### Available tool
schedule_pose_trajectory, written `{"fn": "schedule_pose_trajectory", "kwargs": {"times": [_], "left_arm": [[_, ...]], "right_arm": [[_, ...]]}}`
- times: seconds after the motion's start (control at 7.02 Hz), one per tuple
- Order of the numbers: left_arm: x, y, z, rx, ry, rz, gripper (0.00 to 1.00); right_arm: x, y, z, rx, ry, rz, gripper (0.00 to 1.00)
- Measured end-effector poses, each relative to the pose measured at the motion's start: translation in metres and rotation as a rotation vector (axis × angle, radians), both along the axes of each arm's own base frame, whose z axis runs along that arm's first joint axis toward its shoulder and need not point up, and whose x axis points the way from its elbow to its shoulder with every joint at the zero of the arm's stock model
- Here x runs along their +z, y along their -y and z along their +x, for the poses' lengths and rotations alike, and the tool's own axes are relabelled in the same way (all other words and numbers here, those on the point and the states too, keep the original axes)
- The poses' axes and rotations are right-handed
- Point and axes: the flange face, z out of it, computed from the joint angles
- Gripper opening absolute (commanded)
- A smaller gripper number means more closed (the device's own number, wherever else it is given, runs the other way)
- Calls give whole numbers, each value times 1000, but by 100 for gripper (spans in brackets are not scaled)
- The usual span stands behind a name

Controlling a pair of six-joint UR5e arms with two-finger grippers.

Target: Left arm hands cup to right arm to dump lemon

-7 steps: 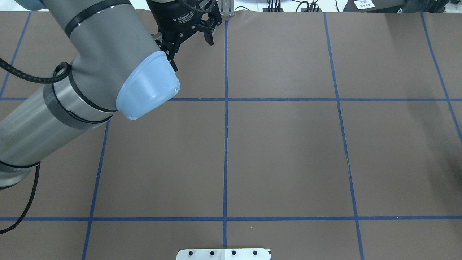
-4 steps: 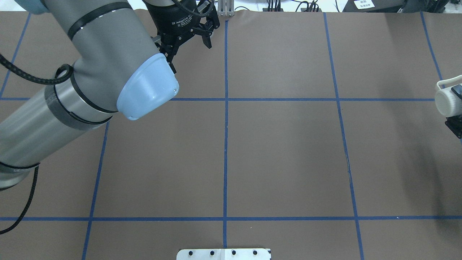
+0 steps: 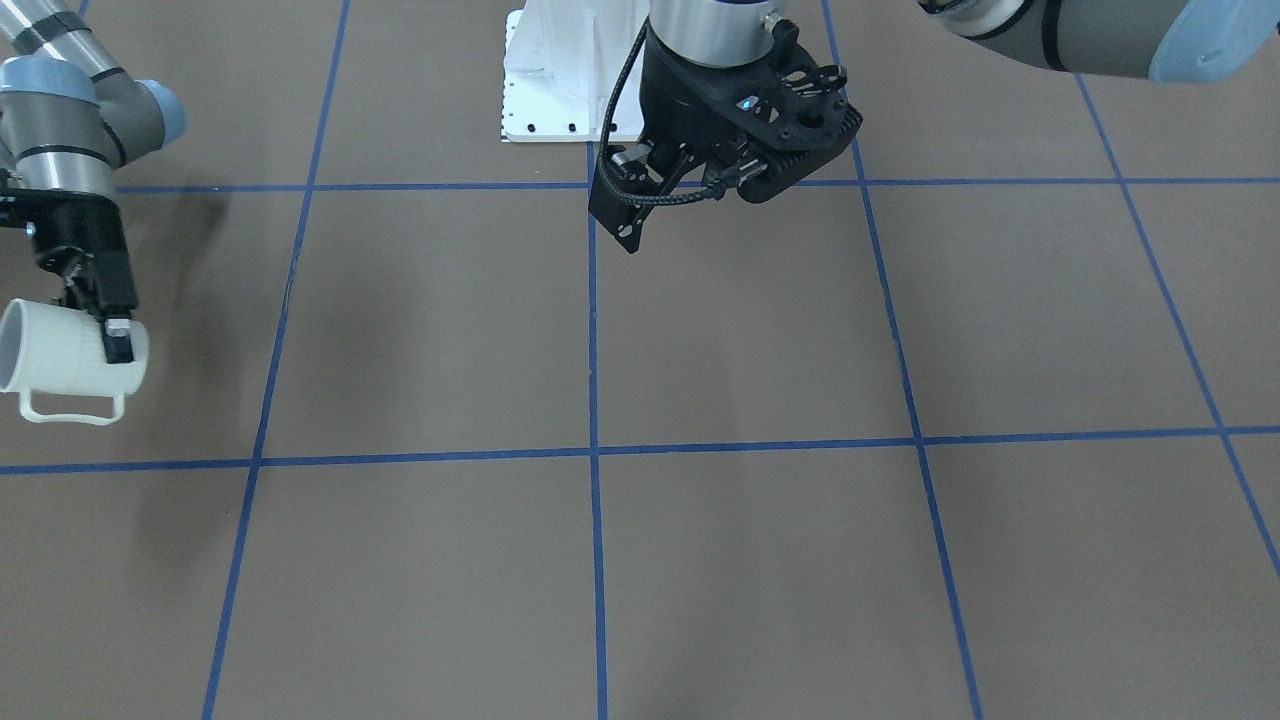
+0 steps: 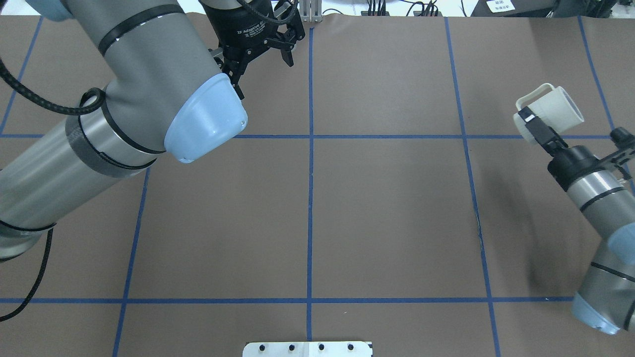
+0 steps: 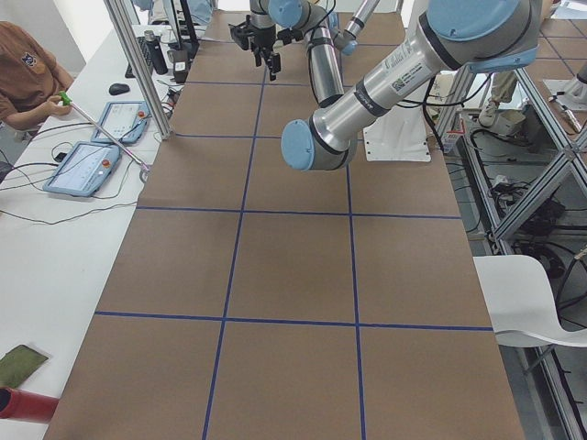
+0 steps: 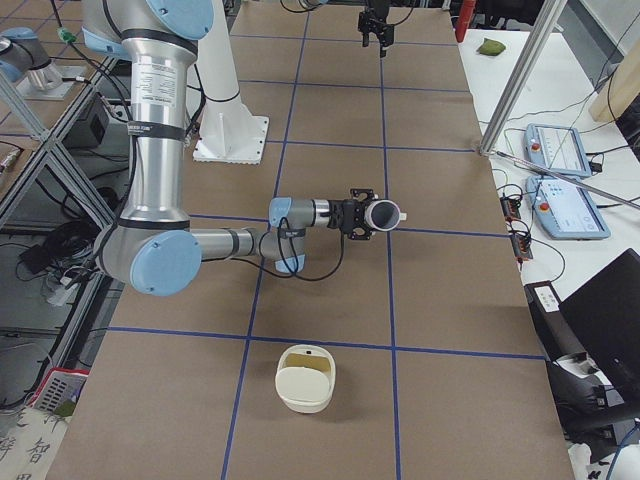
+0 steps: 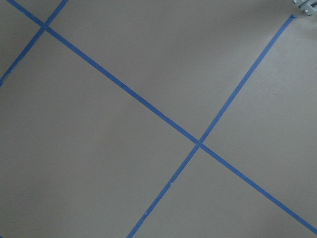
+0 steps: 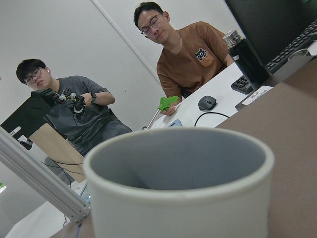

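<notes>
My right gripper (image 4: 533,126) is shut on the white cup (image 4: 551,110), gripping its body near the base. It holds the cup on its side above the table's right part, mouth pointing outward to the right. The cup also shows in the front view (image 3: 62,360), the right side view (image 6: 383,213) and the right wrist view (image 8: 183,188), where its grey inside shows no lemon. The lemon shows in no view. My left gripper (image 4: 262,67) is open and empty, high over the table's far middle-left, its lattice bracket (image 3: 790,120) facing the front camera.
A cream tub (image 6: 305,378) stands on the table beyond my right arm, toward the right end. The white base plate (image 4: 307,348) is at the near edge. Two operators (image 8: 181,59) sit past the table's far side, with tablets (image 6: 560,150) on their desk.
My right arm has come in from the right edge with the cup and moved it left and farther out, tipped on its side. The left arm has hardly moved.
</notes>
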Motion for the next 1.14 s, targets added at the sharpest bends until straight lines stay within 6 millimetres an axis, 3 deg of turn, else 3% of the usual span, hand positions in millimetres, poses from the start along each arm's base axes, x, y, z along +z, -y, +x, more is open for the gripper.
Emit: {"fn": "schedule_pose_trajectory", "kwargs": {"times": [0.28, 0.43, 0.71, 1.14], "left_arm": [[3, 7, 9, 9, -1, 6, 100], [6, 13, 18, 14, -3, 9, 100], [10, 21, 33, 23, -9, 14, 100], [10, 20, 42, 31, -15, 18, 99]], "right_arm": [[-86, 16, -103, 17, -152, 20, 17], [-124, 18, -139, 18, -190, 20, 17], [-170, 20, -176, 8, -239, 14, 19], [-197, 16, -205, -29, -439, 44, 32]]}}
